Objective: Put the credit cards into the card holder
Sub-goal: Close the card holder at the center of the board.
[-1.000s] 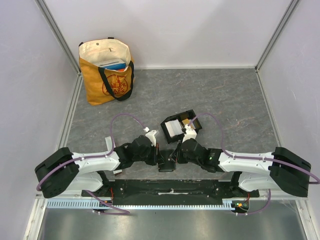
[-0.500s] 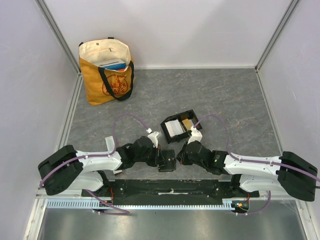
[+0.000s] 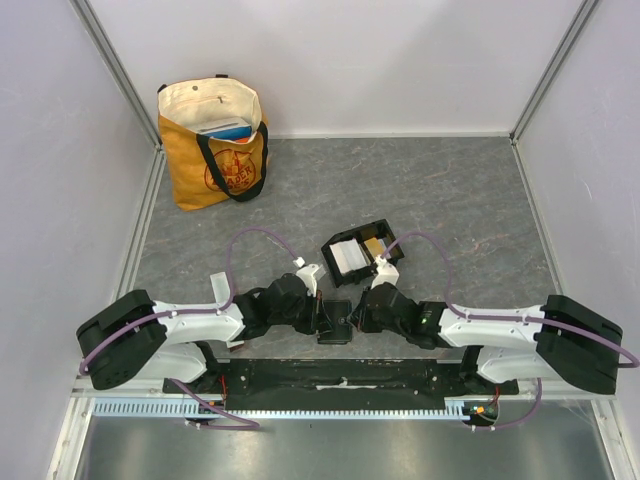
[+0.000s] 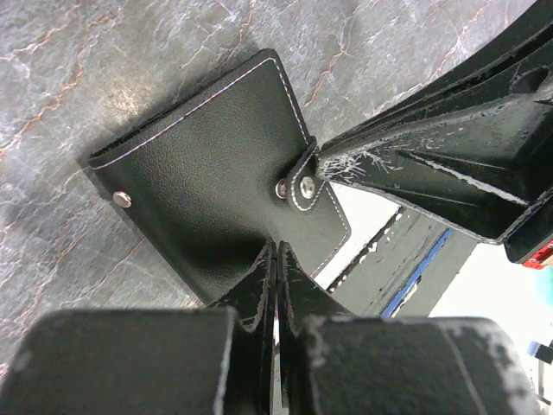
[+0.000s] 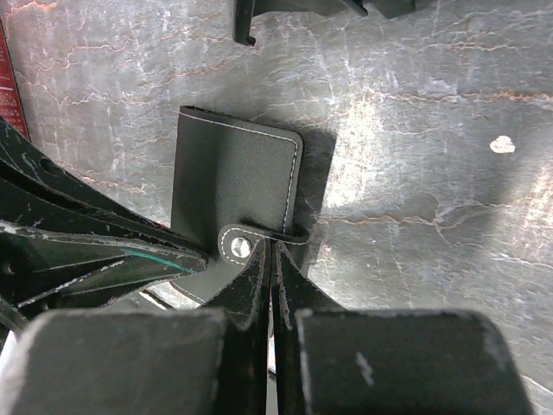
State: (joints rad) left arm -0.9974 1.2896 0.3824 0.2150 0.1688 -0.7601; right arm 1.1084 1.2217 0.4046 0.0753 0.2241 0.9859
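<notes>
Right gripper (image 5: 270, 259) has slid leftward onto the wallet (image 4: 207, 173), clenched on its snap strap (image 5: 235, 245); left gripper (image 4: 276, 259), just opposite, pinches the wallet's near edge.

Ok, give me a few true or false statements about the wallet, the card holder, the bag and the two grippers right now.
1. The wallet lies between the left gripper and the right gripper. True.
2. The card holder is empty. False: a pale card and an orange-gold card lie in it.
3. The tote bag stands at the far left corner of the table. True.
4. The right gripper is wide open. False: it is shut on the wallet's strap.
</notes>
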